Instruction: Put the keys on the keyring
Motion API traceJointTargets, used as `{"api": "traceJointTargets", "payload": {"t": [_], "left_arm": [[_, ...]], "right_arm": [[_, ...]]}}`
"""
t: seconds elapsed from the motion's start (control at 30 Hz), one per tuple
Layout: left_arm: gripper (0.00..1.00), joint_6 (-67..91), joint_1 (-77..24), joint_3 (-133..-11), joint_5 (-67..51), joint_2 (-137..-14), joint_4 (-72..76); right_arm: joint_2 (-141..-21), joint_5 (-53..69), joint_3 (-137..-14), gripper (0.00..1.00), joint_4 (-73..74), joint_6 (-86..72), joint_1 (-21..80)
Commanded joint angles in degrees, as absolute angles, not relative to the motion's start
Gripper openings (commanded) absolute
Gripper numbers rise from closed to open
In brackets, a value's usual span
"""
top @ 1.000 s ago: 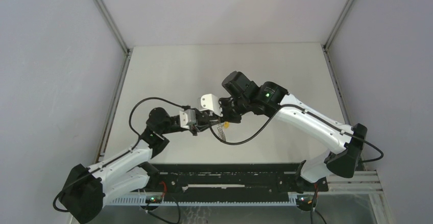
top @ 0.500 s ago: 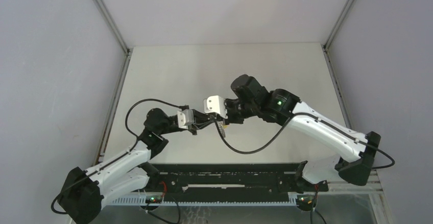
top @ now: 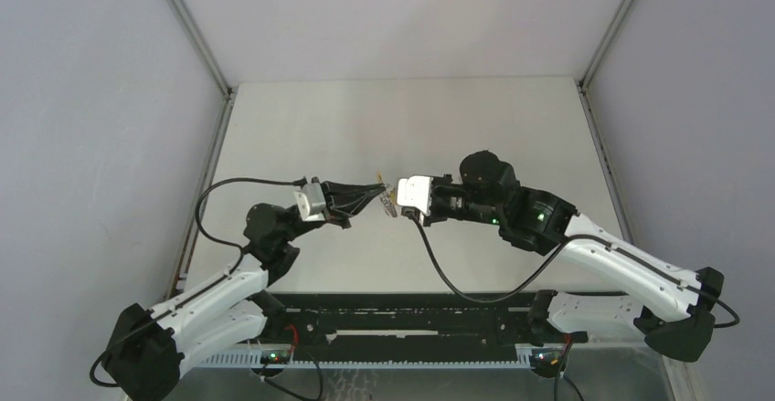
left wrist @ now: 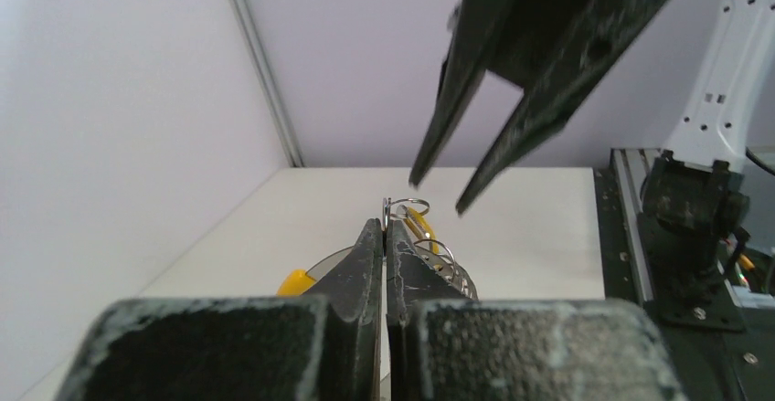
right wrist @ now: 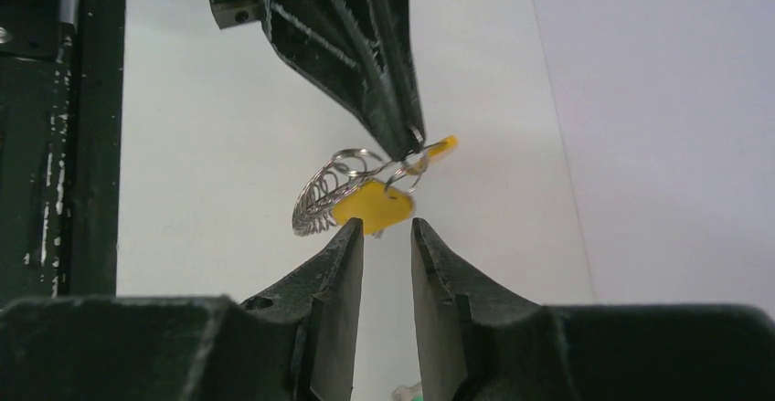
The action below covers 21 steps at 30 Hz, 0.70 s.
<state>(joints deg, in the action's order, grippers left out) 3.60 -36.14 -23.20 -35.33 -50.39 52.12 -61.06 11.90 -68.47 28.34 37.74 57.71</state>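
My left gripper (top: 370, 198) is shut on the keyring (top: 387, 202) and holds it in the air. In the left wrist view the shut tips (left wrist: 385, 223) pinch a thin wire loop of the keyring (left wrist: 407, 204), with a yellow-orange part (left wrist: 297, 282) behind. In the right wrist view the keyring's loops (right wrist: 343, 165) hang from the left fingers (right wrist: 384, 100) with a yellow-orange head (right wrist: 370, 207) and a grey filigree piece. My right gripper (top: 400, 205) is open, its tips (right wrist: 386, 227) just short of the yellow head. The green key (right wrist: 413, 392) lies on the table below, mostly hidden.
The white table (top: 402, 118) stretches to grey walls at the back and sides. A black rail (top: 402, 314) with both arm bases runs along the near edge. The right arm's cable (top: 448, 278) loops low over the table in front.
My left gripper has lifted the keyring up and back. My right arm has risen and turned, and its open gripper now faces the keyring from the right.
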Motion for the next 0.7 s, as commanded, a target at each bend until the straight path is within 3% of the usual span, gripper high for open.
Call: {"api": "traceJointTargets", "payload": {"t": [0.0,0.3,0.67], "left_arm": [[0.0,6.9,-36.4,-21.8,-31.4,-50.3,59.6],[0.0,7.0,-36.4,-21.5,-28.1,-50.5,59.7],[0.0,6.8,-36.5,-21.6,-27.5,-50.7,59.8]], "right_arm": [[-61.2,7.8,-66.7,0.26,20.1,38.1,58.8],[-61.3,1.0,-64.6,0.26,13.7,39.3,61.7],[-61.6,1.6,-63.7,0.27,10.9,39.8,62.0]]}}
